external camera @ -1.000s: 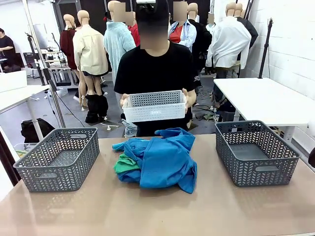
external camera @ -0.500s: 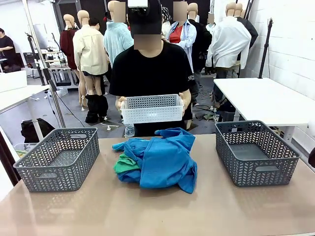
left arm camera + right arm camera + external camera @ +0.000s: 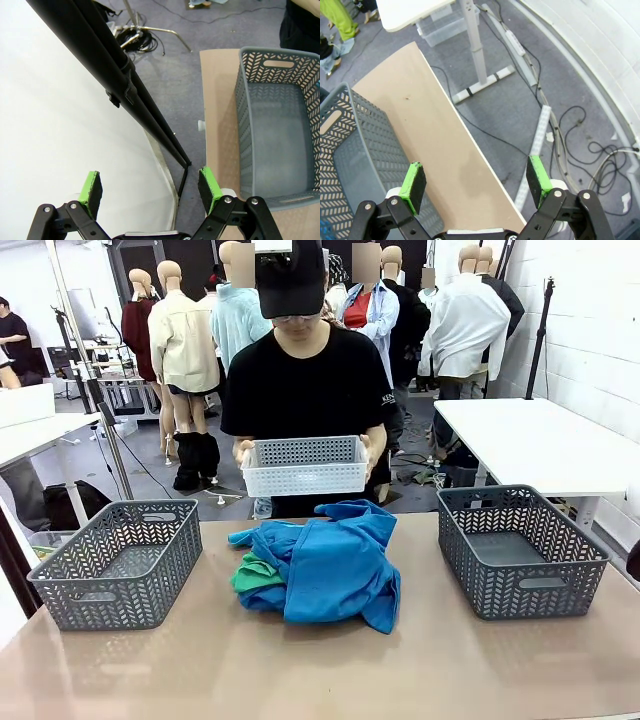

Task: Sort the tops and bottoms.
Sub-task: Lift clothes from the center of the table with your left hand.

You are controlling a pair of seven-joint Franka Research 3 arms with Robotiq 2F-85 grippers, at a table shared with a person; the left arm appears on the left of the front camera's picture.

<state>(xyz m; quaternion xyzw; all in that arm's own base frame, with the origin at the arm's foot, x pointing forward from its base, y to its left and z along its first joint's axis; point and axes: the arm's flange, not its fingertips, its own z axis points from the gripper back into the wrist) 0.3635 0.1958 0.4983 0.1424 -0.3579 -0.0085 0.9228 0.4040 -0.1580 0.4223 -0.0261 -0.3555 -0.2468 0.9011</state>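
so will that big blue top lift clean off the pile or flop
Probably floppy: the blue top lies crumpled in soft folds, so it should sag from wherever it is pinched. It may not lift clean, since it overlaps the green garment and a lighter blue piece, which could drag along. It looks like thin cloth, so likely light for its size.

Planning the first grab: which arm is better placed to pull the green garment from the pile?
Left, probably: the green garment peeks out left of the blue tops, toward the left gripper; the right gripper would have to cross them. Both are open.
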